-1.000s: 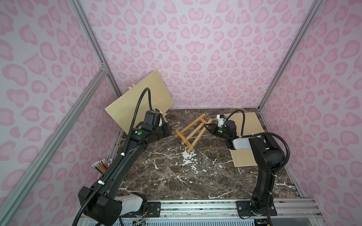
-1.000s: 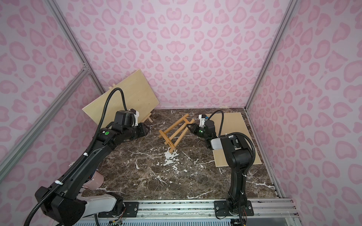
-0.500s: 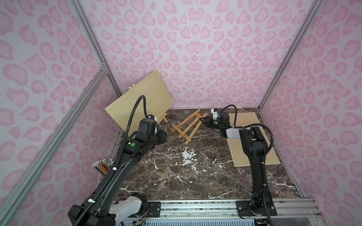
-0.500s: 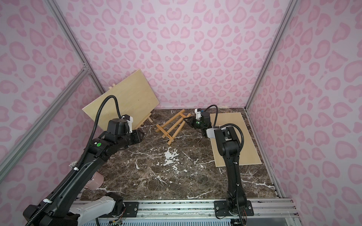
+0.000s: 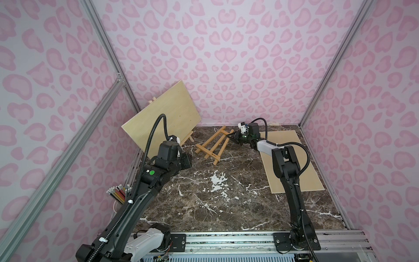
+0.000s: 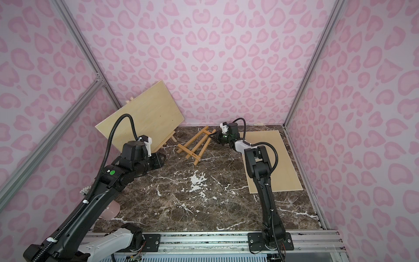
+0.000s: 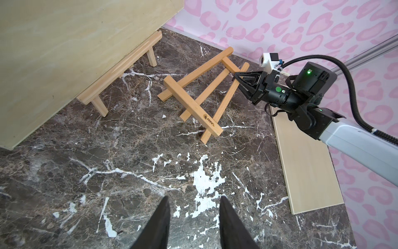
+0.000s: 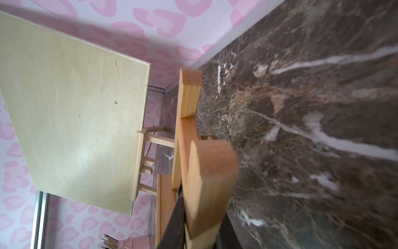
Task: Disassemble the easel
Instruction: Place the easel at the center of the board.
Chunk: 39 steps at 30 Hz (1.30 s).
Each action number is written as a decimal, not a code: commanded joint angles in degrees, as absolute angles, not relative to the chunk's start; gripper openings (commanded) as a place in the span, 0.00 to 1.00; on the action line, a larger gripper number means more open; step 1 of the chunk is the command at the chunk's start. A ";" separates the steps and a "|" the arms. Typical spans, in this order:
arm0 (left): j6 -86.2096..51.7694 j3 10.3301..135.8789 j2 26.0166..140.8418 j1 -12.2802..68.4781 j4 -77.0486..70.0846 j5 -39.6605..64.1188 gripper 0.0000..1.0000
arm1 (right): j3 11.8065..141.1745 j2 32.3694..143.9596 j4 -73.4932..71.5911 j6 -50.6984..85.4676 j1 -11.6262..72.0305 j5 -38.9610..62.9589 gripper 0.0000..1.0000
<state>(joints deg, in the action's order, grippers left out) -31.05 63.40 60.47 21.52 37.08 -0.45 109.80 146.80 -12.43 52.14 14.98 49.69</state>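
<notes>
My right gripper (image 7: 238, 78) is clamping the fallen easel (image 7: 193, 101) by a leg; left gripper (image 7: 193, 200) hanging parted, empty; propped board (image 7: 64, 54) crowding beside.

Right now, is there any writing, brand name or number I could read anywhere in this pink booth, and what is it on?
"Manes" (small; the last letters are uncertain): a burnt stamp beside a tiny round logo, on the crossbar of the darker easel.
In both top views that stamp is too small to read.
Nothing else here bears readable writing.
</notes>
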 commanded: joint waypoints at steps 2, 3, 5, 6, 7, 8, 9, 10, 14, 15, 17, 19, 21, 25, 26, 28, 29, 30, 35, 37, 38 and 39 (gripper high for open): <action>-31.38 63.19 60.10 21.28 34.78 -1.23 0.41 | 111.91 149.11 -2.88 43.97 14.49 41.97 0.18; -31.42 63.19 60.06 21.34 34.64 -1.14 0.41 | 113.00 149.57 -1.84 43.87 14.39 41.86 0.19; -31.38 63.12 59.97 21.12 34.56 -1.06 0.42 | 114.43 150.19 -0.38 43.38 14.33 41.68 0.27; -31.46 62.97 59.89 21.08 34.55 -1.14 0.42 | 114.93 150.47 0.02 43.29 14.25 41.58 0.30; -31.46 62.89 59.86 20.95 34.40 -1.28 0.43 | 115.22 150.49 0.40 43.16 14.24 41.30 0.30; -31.55 62.84 59.88 20.94 34.28 -1.45 0.44 | 115.24 150.45 0.59 43.20 14.05 40.65 0.31; -31.72 62.84 60.02 20.76 34.41 -1.52 0.45 | 115.23 150.19 0.81 43.32 13.81 39.73 0.34; -31.71 62.84 60.03 20.66 34.45 -1.58 0.46 | 115.28 150.12 0.82 43.54 13.57 39.41 0.37; -31.95 62.67 59.58 20.12 34.54 -2.37 0.55 | 116.80 150.21 2.22 42.73 13.55 40.96 0.52; -32.08 62.56 59.32 19.79 34.54 -2.46 0.58 | 117.32 149.77 3.40 41.73 13.70 40.37 0.54; -32.40 62.34 58.99 19.21 34.28 -2.57 0.63 | 116.11 147.40 3.86 39.98 13.94 38.40 0.63; -32.61 62.15 58.72 18.68 34.20 -2.59 0.68 | 114.86 145.19 4.06 38.86 14.07 36.66 0.74; -32.69 62.14 58.36 18.25 34.24 -2.79 0.75 | 115.81 144.35 6.24 37.68 14.18 35.92 0.81; -32.81 61.81 57.05 17.68 34.41 -4.56 0.86 | 115.18 140.75 9.65 35.27 14.42 31.32 0.83; -32.78 61.86 56.53 17.58 34.59 -5.35 0.88 | 112.88 138.49 8.45 34.63 14.62 30.09 0.83; -32.61 61.79 55.58 17.18 34.54 -6.74 0.89 | 107.60 133.37 5.21 33.93 15.19 28.42 0.83; -32.52 61.73 55.09 16.93 34.54 -7.46 0.89 | 104.45 130.29 3.23 33.60 15.49 27.55 0.83; -32.44 61.65 54.47 16.48 34.46 -8.04 0.89 | 100.96 126.72 0.90 33.28 15.73 26.71 0.83; -32.73 61.61 51.28 12.59 33.35 -9.66 0.91 | 83.99 111.16 -11.65 30.76 17.42 25.90 0.82; -33.24 62.34 50.80 10.92 33.09 -10.14 0.91 | 78.64 106.15 -15.92 29.62 18.24 26.85 0.82; -33.47 63.13 50.68 10.15 33.11 -10.59 0.91 | 74.29 103.76 -18.73 29.11 18.85 27.66 0.82; -33.49 64.17 50.70 9.42 33.22 -11.04 0.91 | 71.14 101.37 -21.35 28.52 19.67 28.10 0.82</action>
<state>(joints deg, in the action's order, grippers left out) -32.97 62.46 51.03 10.76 35.24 -9.04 76.82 104.97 -11.73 31.40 18.48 27.27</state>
